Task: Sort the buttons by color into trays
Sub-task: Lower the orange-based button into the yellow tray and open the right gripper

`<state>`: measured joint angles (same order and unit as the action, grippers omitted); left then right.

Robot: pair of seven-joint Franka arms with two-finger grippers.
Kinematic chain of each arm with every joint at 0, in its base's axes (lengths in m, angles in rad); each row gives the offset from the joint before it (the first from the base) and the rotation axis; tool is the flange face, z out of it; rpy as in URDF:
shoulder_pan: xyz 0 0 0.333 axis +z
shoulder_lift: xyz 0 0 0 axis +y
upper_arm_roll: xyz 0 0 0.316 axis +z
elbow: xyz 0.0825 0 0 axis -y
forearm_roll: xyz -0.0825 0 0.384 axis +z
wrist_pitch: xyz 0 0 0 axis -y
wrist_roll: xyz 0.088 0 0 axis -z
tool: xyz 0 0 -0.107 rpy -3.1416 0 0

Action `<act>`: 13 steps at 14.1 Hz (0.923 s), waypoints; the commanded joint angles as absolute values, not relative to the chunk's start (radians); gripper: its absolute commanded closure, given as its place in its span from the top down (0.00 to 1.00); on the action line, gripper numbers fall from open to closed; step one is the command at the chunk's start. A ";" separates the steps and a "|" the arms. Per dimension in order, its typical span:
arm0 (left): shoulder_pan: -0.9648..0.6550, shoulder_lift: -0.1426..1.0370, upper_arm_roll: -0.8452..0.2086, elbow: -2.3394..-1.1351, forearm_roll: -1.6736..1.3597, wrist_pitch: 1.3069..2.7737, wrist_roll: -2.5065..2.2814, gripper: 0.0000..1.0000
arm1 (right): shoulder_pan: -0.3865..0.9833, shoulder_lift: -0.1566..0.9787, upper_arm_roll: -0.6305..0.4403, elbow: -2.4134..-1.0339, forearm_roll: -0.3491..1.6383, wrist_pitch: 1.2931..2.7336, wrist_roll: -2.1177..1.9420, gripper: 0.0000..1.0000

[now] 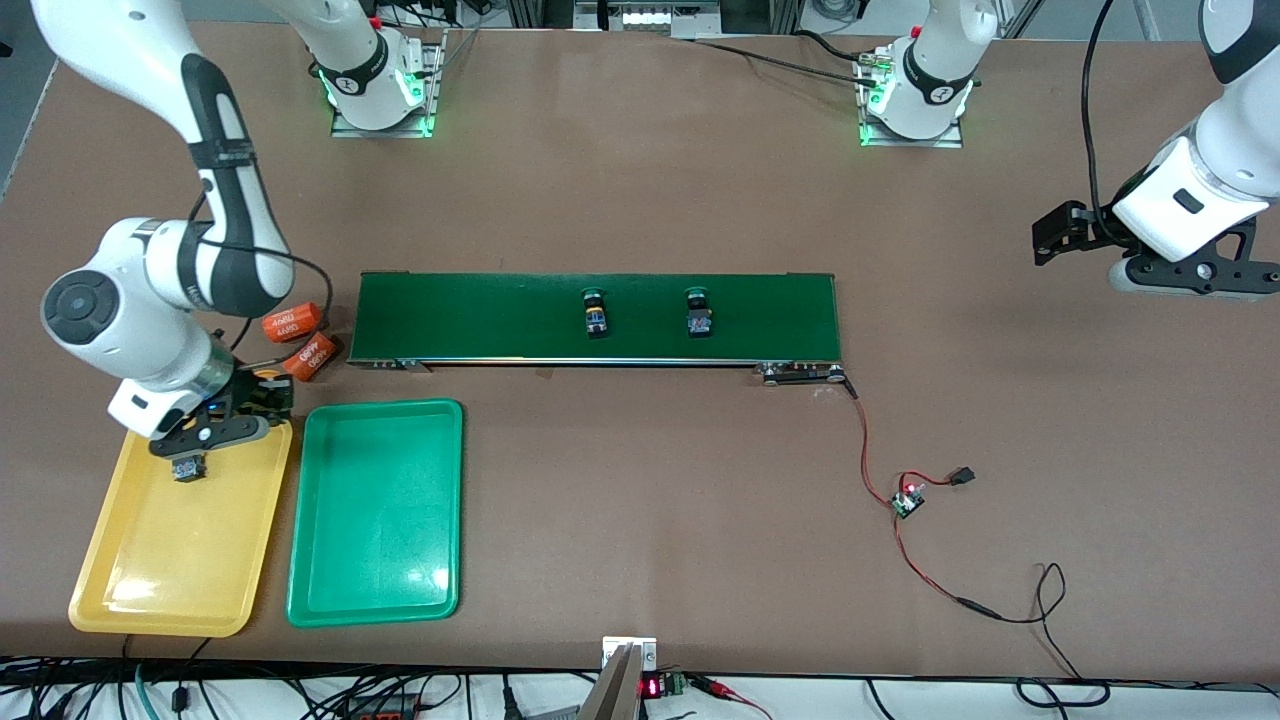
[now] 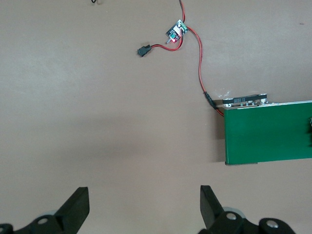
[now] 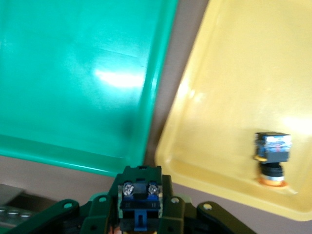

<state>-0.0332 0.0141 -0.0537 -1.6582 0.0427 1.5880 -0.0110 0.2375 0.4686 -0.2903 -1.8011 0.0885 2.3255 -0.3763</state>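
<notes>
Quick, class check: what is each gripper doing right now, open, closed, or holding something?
Left gripper: open, empty, over bare table.
Right gripper: shut on a button, over the yellow tray.

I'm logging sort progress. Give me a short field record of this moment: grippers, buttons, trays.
right gripper: shut on held button, over yellow tray
held button cap colour: hidden
yellow tray holds: one orange button
green tray: beside yellow tray, toward the left arm's end
belt carries: two green buttons
left gripper: open, waiting over table
</notes>
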 commanded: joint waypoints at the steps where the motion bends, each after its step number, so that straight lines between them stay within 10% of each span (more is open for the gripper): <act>1: -0.025 -0.011 -0.063 -1.667 0.055 1.574 0.008 1.00 | 0.183 0.506 -0.272 -1.746 0.083 2.315 -0.457 0.09; 13: -0.021 -0.002 -0.061 -1.652 -0.015 1.580 0.011 1.00 | 0.048 0.672 -0.212 -1.634 0.094 2.436 -0.588 0.13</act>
<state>-0.0316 0.0060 -0.0573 -1.6571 -0.0017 1.5860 -0.0104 0.0775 0.6409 -0.2383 -1.6752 0.0887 2.4298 -0.5652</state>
